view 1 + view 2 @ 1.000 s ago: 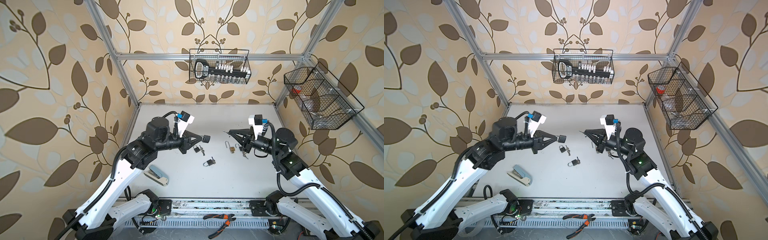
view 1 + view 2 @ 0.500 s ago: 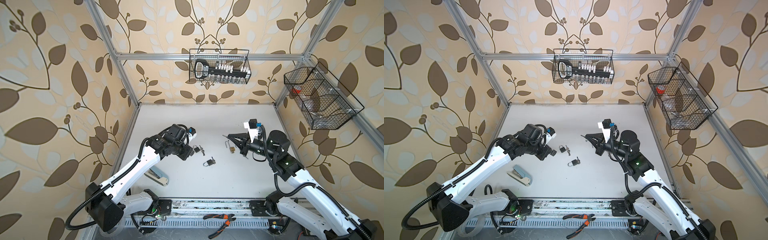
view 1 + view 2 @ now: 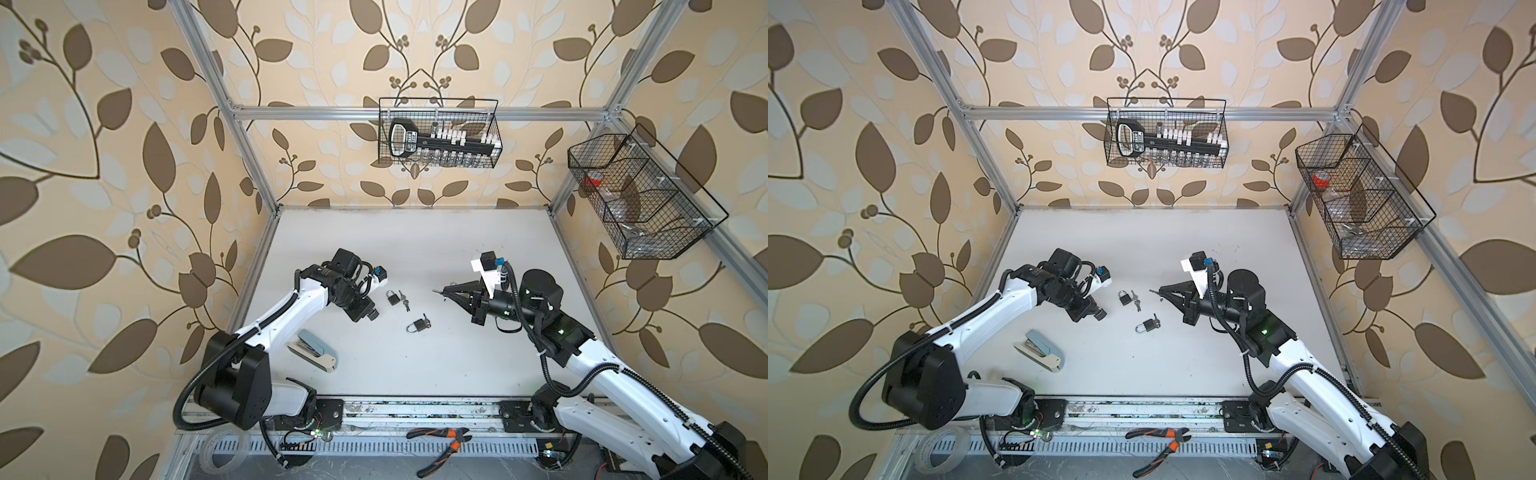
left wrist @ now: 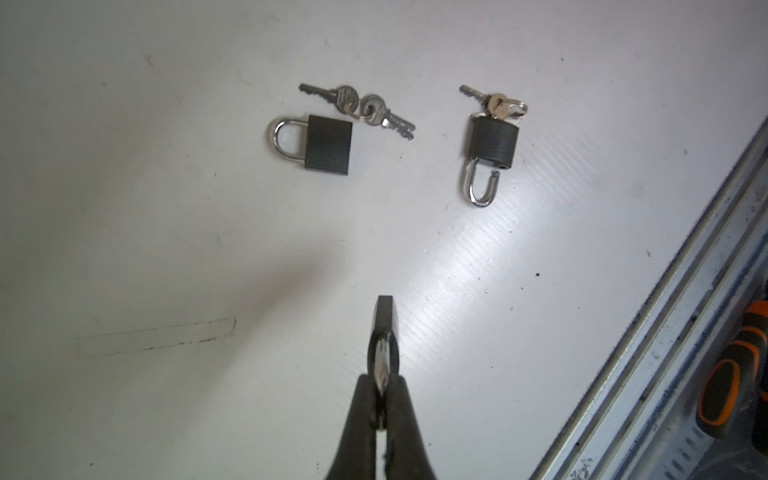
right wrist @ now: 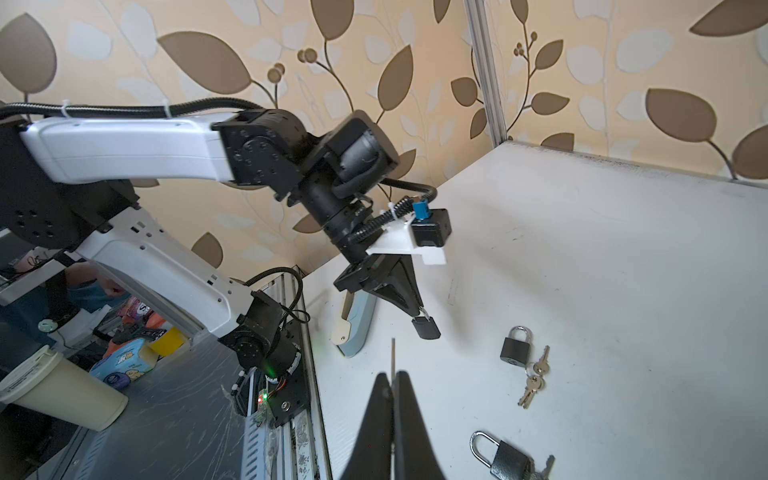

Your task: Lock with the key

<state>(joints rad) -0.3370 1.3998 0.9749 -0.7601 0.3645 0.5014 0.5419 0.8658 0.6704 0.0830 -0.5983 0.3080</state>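
Two grips are made: left gripper (image 4: 377, 379) clamps a padlock (image 5: 426, 327) by its shackle, right gripper (image 5: 392, 377) pinches the key (image 5: 392, 354). Inserting and turning remain.

The keyed padlock (image 5: 509, 461) is cut off by the right wrist view's edge.

A scuffed white tabletop (image 3: 415, 249) carries a small black padlock (image 3: 391, 297) with its steel shackle closed, a ring of silver keys (image 3: 404, 301) just beside it, a second black padlock (image 3: 417, 326) lying open with a key (image 4: 496, 104) in its base — and, well apart, a grey-blue stapler (image 3: 312, 348).
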